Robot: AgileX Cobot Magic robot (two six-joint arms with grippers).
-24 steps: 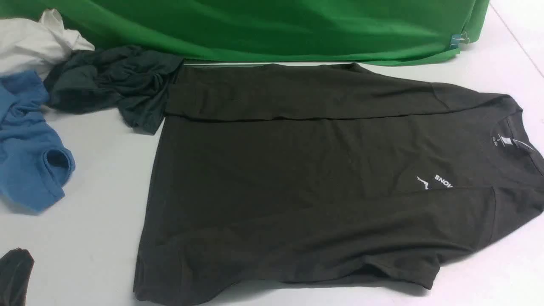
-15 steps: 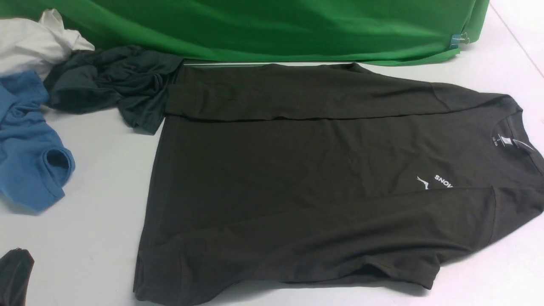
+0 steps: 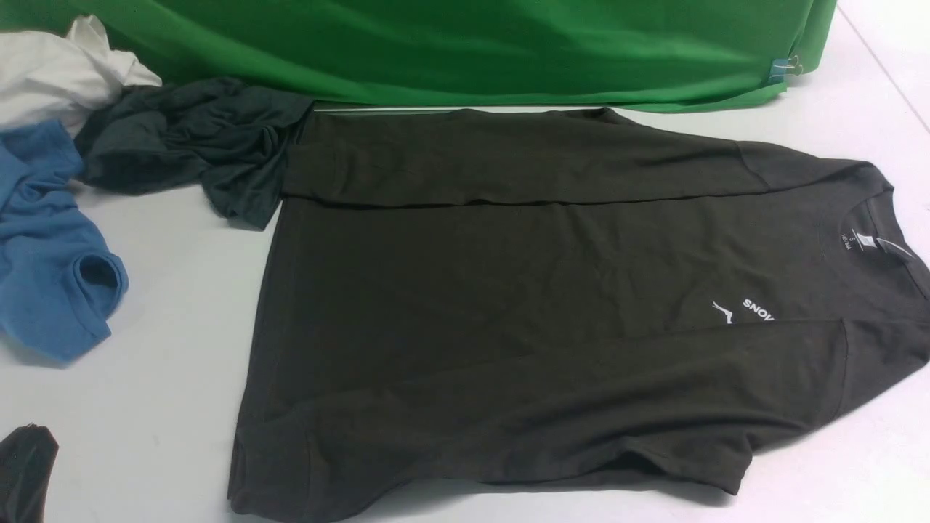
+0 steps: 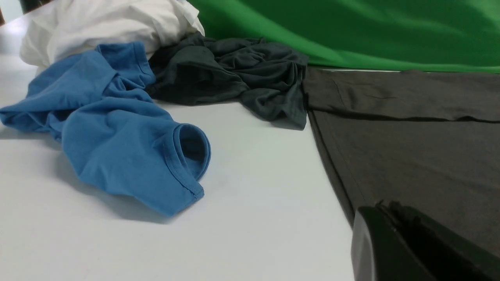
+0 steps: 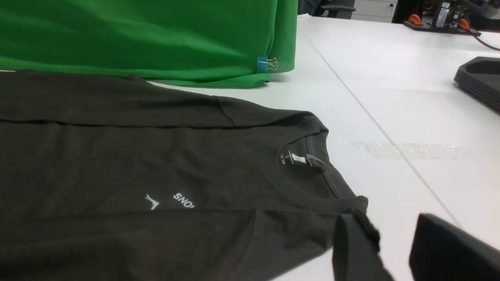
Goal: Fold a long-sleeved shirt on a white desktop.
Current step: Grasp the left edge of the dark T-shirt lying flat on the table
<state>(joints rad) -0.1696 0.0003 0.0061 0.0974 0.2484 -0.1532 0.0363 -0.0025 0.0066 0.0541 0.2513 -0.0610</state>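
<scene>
Shirt [image 3: 508, 290] lay flat, sleeves in. Left gripper [image 4: 384, 208] was closed, empty, left of hem. Right gripper [image 5: 386, 224] stood parted, empty, beside shoulder. Level, matched corner grips advised.

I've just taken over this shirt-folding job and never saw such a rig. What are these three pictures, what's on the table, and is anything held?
This is a robot with two arms, each ending in a two-finger gripper. The wide picture looks forward from between the arms; the other two come from cameras on the wrists. On the white desktop the long-sleeved shirt lies flat, both sleeves folded over its body. To its left lie a blue garment, a slate-grey garment and a white garment; green cloth drapes behind. The left gripper is shut, the right gripper open near the shirt's shoulder; neither visibly holds anything.
</scene>
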